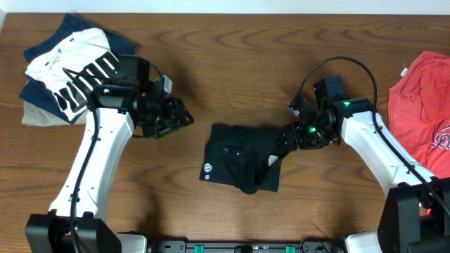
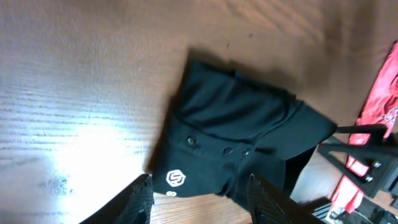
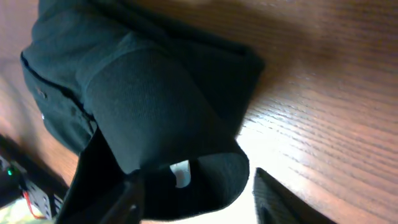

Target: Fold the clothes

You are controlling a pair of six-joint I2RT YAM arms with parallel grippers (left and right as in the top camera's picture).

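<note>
Our left arm reaches in from the near left corner, its left gripper (image 1: 181, 118) poised over bare table (image 1: 232, 56) just left of the clothes (image 1: 239, 158), jaws half open and empty. Our right arm bends in from the near right. The right gripper (image 1: 287, 137) is low at the garment's right side, jaws parted around a raised fold; we cannot tell if it pinches. The black garment lies mid-table, toward the near edge. A white lettered shirt (image 1: 70, 70) fills the far left corner, and a red T-shirt (image 1: 422, 105) lies on the right edge.
</note>
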